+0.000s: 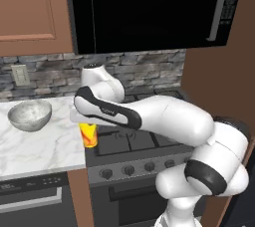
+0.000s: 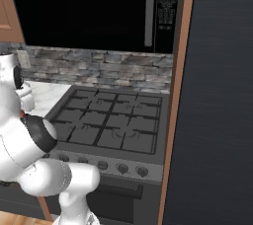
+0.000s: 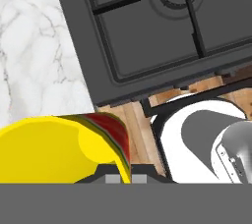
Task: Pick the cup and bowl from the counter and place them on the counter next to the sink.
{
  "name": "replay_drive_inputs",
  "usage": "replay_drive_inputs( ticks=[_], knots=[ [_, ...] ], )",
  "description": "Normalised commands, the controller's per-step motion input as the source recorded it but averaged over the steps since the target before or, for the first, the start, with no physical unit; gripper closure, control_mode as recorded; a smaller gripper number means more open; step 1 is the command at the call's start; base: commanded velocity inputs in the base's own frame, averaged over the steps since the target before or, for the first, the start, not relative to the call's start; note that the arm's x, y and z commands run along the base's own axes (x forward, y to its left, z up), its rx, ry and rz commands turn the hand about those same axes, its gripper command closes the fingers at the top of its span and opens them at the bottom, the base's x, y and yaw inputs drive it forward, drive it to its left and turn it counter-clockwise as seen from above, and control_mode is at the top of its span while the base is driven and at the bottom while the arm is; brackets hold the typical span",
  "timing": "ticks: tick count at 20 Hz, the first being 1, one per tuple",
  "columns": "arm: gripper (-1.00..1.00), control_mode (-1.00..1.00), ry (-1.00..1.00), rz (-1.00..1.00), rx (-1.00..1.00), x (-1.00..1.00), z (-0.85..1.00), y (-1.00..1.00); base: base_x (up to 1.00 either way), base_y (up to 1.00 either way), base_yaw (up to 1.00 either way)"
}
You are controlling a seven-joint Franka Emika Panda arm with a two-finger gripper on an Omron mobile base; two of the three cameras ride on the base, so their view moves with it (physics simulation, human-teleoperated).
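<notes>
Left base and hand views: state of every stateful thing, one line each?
cup: upright, lifted in the end effector at the counter's edge beside the stovetop.
bowl: upright on the counter, untouched, apart from the cup.
end effector: shut on the cup's rim.
stovetop: no flame, nothing on the grates.
microwave: door closed, dark.

Flat, even rendered light with faint shadows, no glare; edges slightly soft, textures low in detail
</notes>
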Motion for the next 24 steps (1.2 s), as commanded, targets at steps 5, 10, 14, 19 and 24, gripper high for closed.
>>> replay_drive_inputs(
  ticks=[5,10,14,19,24],
  knots=[
    [1.0,-1.0,0.0,0.0,0.0,-0.38,0.31,-0.53,0.0,0.0,0.0],
    [1.0,-1.0,0.0,0.03,0.0,-0.24,0.36,-0.7,0.0,0.0,0.0],
    [1.0,-1.0,0.0,0.05,0.0,-0.04,0.34,-0.73,0.0,0.0,0.0],
    [1.0,-1.0,-0.02,0.09,0.0,-0.04,0.11,-0.63,0.0,0.0,0.0],
    [1.0,-1.0,-0.09,0.12,0.0,-0.05,0.0,-0.58,0.0,0.0,0.0]
  ],
)
